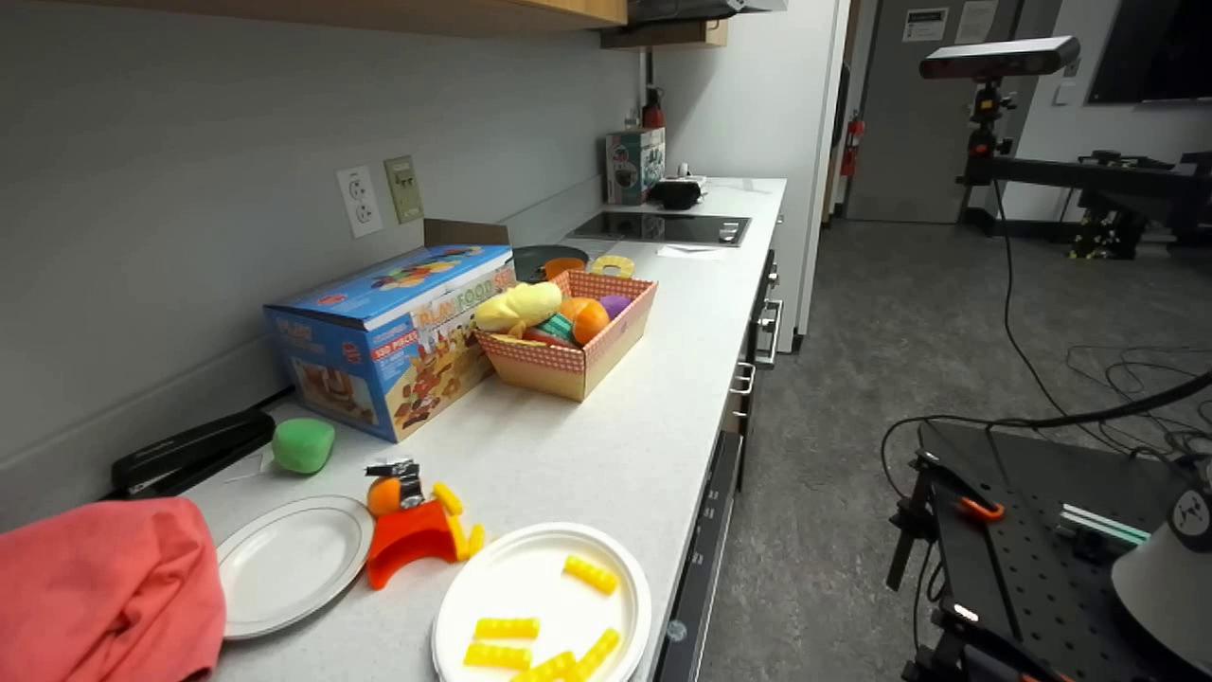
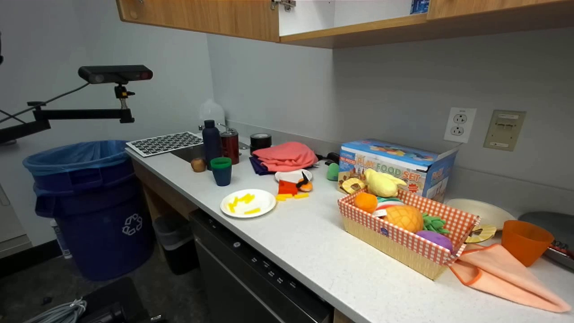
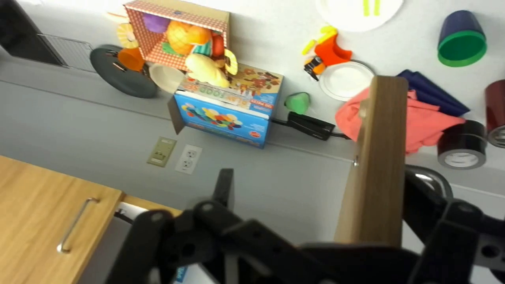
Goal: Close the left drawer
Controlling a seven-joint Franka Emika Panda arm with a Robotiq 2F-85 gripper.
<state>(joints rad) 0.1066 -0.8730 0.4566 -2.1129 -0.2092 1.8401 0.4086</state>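
An upper cabinet's wooden door (image 2: 202, 20) stands open in an exterior view, with its hinge at the white cabinet opening (image 2: 307, 18). No pulled-out drawer shows. In the wrist view the door (image 3: 382, 157) is seen nearly edge-on. My gripper (image 3: 320, 177) is open, with its fingers wide apart. The door's edge stands between the fingers, closer to the finger on the right of the picture. I cannot tell whether that finger touches it. The gripper is out of view in both exterior views.
A closed cabinet door (image 3: 51, 221) with a metal handle is at the wrist view's left. The counter below bears a play food box (image 2: 394, 168), a fruit basket (image 2: 390, 249), a white plate (image 2: 249, 213), a coral cloth (image 2: 287, 157), cups and a bottle (image 2: 211, 143).
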